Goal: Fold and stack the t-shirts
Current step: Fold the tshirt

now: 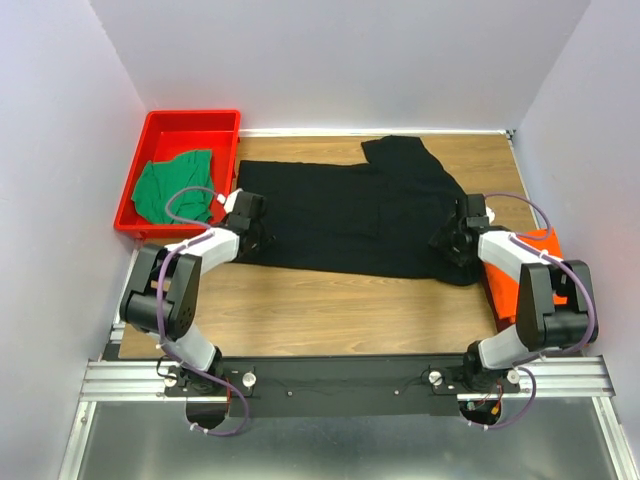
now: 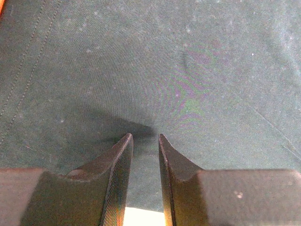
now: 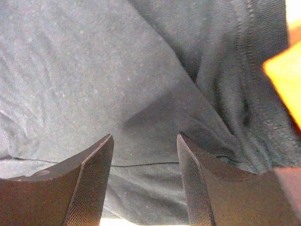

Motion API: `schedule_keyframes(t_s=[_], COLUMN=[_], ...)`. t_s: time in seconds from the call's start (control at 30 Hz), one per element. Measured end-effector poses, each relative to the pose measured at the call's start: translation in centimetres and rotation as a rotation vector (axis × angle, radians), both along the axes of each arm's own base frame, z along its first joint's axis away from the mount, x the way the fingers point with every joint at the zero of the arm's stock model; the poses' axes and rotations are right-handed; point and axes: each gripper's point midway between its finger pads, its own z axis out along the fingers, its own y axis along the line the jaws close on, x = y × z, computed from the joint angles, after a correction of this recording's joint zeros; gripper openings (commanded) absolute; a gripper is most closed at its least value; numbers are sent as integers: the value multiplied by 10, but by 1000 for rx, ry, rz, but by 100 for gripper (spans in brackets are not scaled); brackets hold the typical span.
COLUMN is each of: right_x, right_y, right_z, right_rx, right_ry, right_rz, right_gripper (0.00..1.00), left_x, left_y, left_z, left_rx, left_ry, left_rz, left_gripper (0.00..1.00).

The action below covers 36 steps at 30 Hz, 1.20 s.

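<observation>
Black t-shirt [image 1: 350, 215]: flat on the worktop [image 1: 330, 310], long axis left-right, hem to the left; dark, lightly wrinkled.
Left fingers [image 2: 117, 179]: narrowly parted over the hem, gripping nothing.
Right fingers [image 3: 94, 183]: wider apart, gripping nothing.

Dark cloth of black t-shirt [image 2: 188, 70] fills whole frame, looks greenish-grey up close, dusted with lint. Double stitch line [image 2: 23, 84] runs diagonally down left side, faint crease [image 2: 268, 122] on right. Left gripper [image 2: 146, 136] pokes in from bottom, ribbed fingers [image 2: 117, 179] slightly apart, nothing pinched between them. Shadow [image 2: 117, 125] on cloth just ahead of tips. Tiny orange-red sliver [image 2: 1, 4] in top left corner, can't tell what.
</observation>
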Motion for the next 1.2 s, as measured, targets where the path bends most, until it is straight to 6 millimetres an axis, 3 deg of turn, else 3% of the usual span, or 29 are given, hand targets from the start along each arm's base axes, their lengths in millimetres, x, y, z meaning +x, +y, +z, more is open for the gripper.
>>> schedule_keyframes(t_s=[0.33,0.43,0.53,0.63,0.73,0.8,0.83,0.93,1.0,1.13,1.2], right_x=[-22,-9,43,111,172,202,222,259,276,299,305], right_y=[-9,-5,2,5,7,8,8,12,16,21,21], right_z=[5,24,67,117,147,154,153,134,119,91,81], right_rx=[3,23,49,54,49,41,37,33,35,25,10], right_ry=[38,13,-96,-242,-360,-400,-421,-428,-421,-410,-403], right_rz=[-16,-4,15,29,40,50,55,92,123,185,206], right_gripper=[64,64,64,64,64,64,64,64,64,64,64], left_x=[-34,-28,12,75,118,150,164,198,217,235,234], left_y=[8,6,-2,-12,-8,-3,-1,11,22,42,50], left_z=[4,20,74,155,199,207,202,179,142,86,71], left_rx=[33,49,53,54,104,153,180,270,344,448,478], left_ry=[77,80,-27,-224,-328,-363,-356,-310,-238,-124,-85], left_rz=[-38,-65,-85,-80,-33,3,18,59,77,89,87], left_gripper=[38,39,40,40,40,39,39,39,39,39,39])
